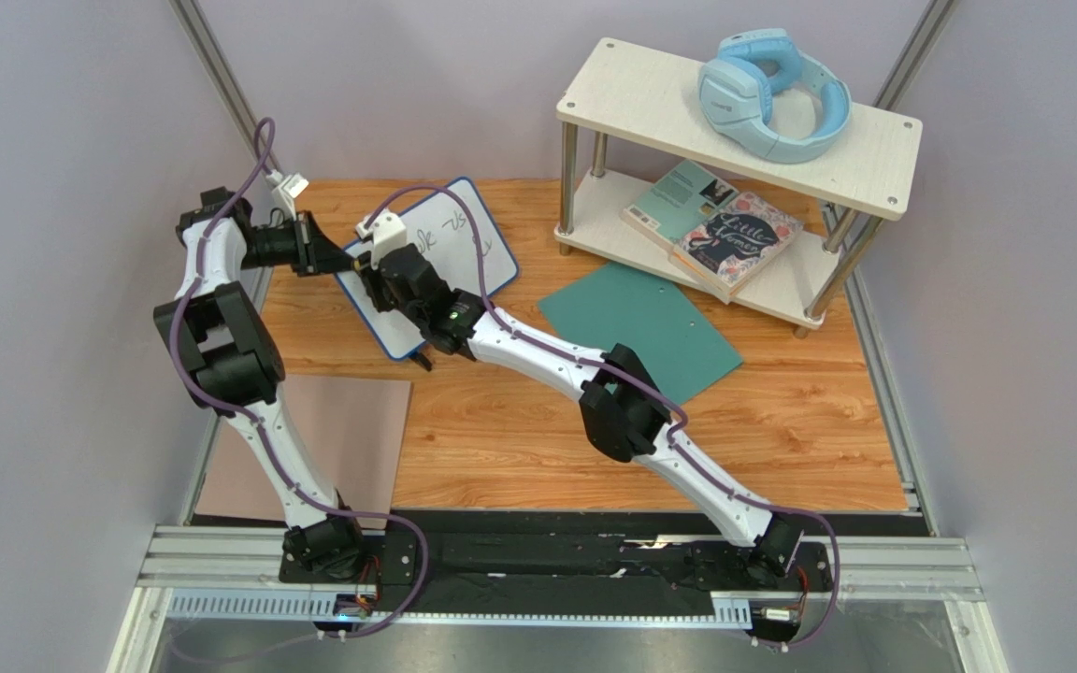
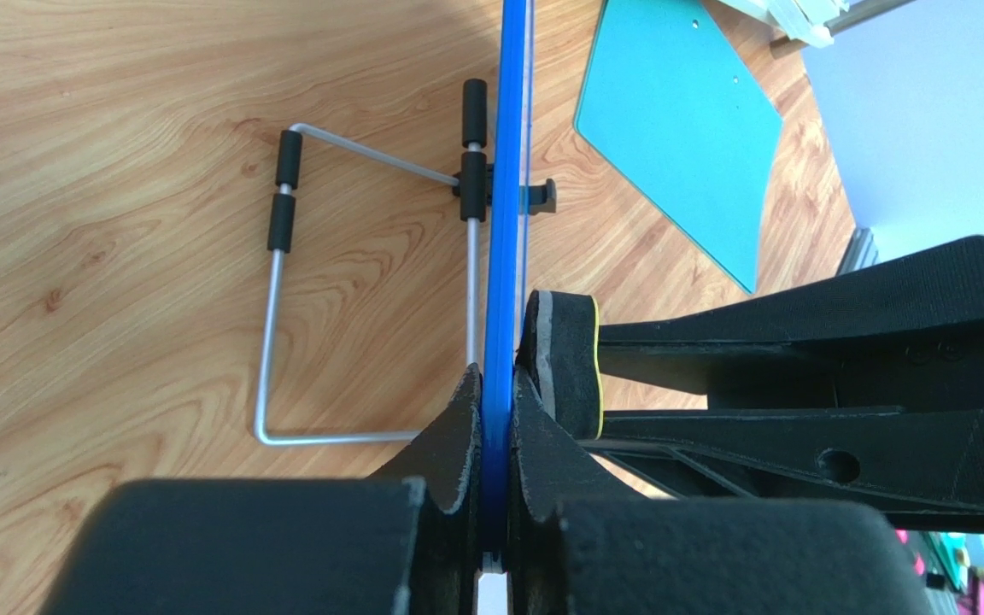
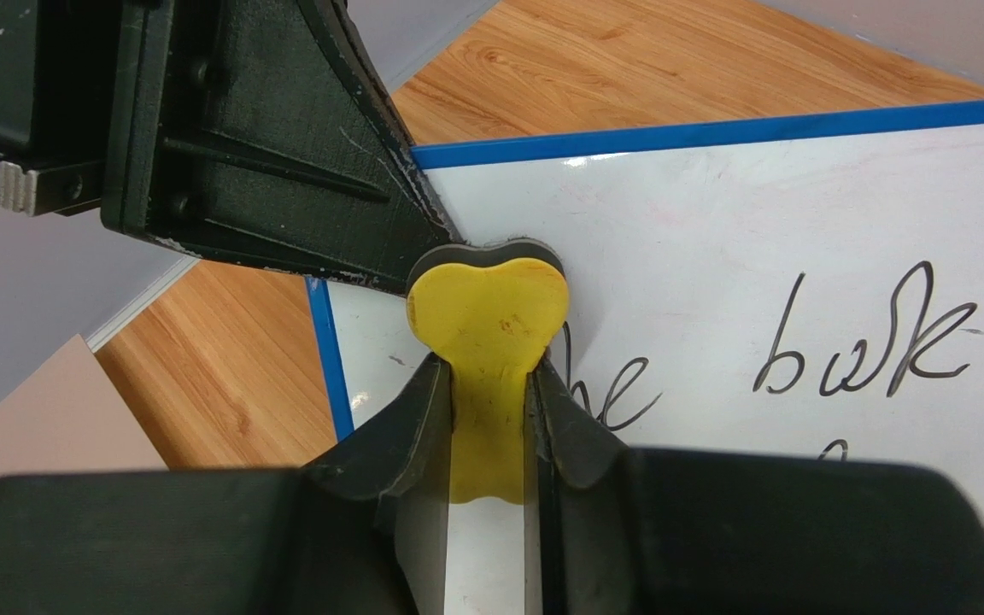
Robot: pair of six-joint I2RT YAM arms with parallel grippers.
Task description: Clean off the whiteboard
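Observation:
The whiteboard (image 1: pixel 481 241), white with a blue rim and black handwriting, stands tilted on the wooden table at the back left. My left gripper (image 1: pixel 348 260) is shut on its left blue rim (image 2: pixel 506 192), seen edge-on in the left wrist view. My right gripper (image 1: pixel 387 269) is shut on a yellow eraser (image 3: pixel 490 318) with a black felt pad (image 2: pixel 564 359), pressed against the board's face (image 3: pixel 741 244) near its upper left corner, beside the writing (image 3: pixel 863 349). The board's wire stand (image 2: pixel 277 276) shows behind it.
A teal flat sheet (image 1: pixel 643 325) lies right of the board. A white two-tier shelf (image 1: pixel 615 77) at back right holds blue headphones (image 1: pixel 772 96) and books (image 1: pixel 713 227). A brownish-pink mat (image 1: pixel 348 435) lies at the near left.

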